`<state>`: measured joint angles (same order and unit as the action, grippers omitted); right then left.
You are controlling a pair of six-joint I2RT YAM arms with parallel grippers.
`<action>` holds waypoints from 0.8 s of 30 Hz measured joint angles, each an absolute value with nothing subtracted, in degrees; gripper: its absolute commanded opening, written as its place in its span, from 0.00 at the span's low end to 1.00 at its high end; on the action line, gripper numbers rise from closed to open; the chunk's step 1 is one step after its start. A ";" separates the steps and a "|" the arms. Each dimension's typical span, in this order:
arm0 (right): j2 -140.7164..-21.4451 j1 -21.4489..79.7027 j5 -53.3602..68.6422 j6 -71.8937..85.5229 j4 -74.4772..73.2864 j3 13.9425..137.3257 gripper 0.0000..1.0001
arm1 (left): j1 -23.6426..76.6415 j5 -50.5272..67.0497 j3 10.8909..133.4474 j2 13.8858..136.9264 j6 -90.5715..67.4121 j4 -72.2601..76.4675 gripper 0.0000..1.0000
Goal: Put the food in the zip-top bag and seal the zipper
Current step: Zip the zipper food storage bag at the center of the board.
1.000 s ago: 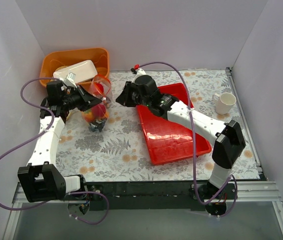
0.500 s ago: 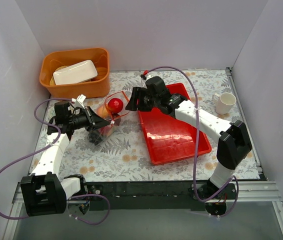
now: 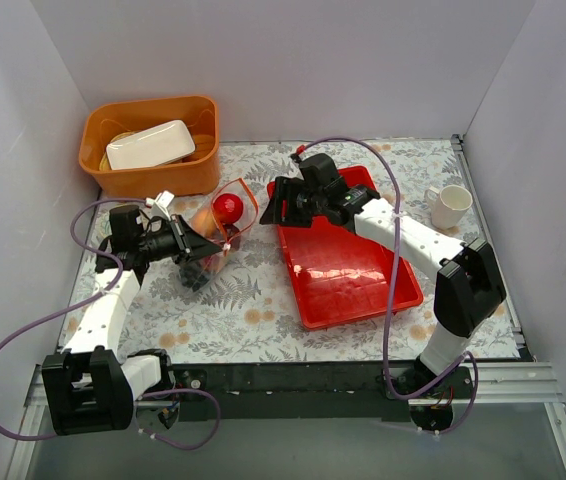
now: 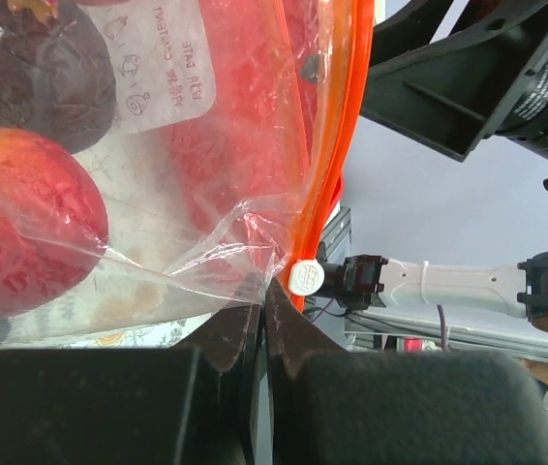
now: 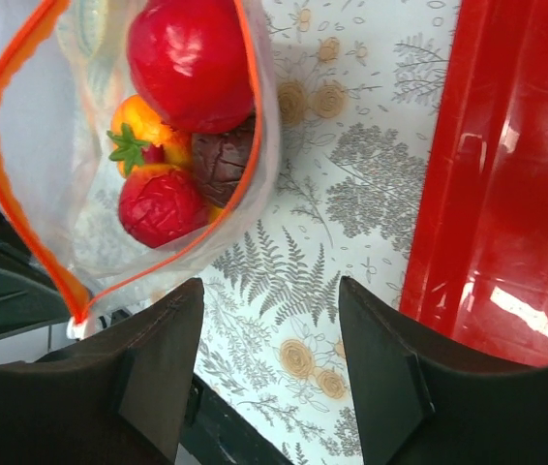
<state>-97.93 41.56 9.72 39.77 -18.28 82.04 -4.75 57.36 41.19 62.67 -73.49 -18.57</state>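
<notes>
- Left claw (image 4: pixel 263 315) is pinched tight on a corner of the bag (image 5: pixel 42 165), with plastic bunched between its tips just beside the white slider (image 4: pixel 305 278). A second ago you had it raised near the bin with the bag hanging. Now it sits lower, but still well above the cloth (image 3: pixel 253 295).
- You have the bag hanging from your left claw, its mouth gaping toward the right claw. It hung much the same half a second ago.
- Your fruit is inside. A red ball (image 5: pixel 192 63) sits at the mouth, and deeper in are a bumpy red piece (image 5: pixel 163 206) and a dark piece (image 5: pixel 226 150). A peach (image 4: pixel 22 232) presses against the plastic near the left claw.
- Your zipper (image 4: pixel 350 116) is unsealed, its orange strip looping open around the mouth.
- Your right claw (image 5: pixel 269 310) has its jaws wide apart with nothing between them, and it hovers over the cloth between the bag mouth and the tray (image 3: pixel 348 270). Its jaws have spread over the last second, and it has drawn slightly toward the tray.
- The tray lies right of the bag and has not moved.
- Farther back, the mug (image 3: pixel 451 206) on the right and the bin (image 3: pixel 153 178) on the left are where they were.
</notes>
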 measured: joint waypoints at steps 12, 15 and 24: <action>-106.34 41.34 14.37 40.64 -16.05 88.27 0.41 | -4.54 58.83 39.81 62.15 -73.47 -17.45 0.00; -109.19 41.30 15.62 41.21 -16.05 89.23 0.13 | -4.38 59.20 39.77 62.15 -73.43 -17.43 0.00; -108.55 41.28 17.28 42.26 -12.91 85.95 0.01 | -3.97 60.99 36.07 62.13 -73.23 -16.38 0.21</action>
<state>-108.55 41.28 17.28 42.26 -12.91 85.95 -3.97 60.99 36.07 62.13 -73.23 -16.38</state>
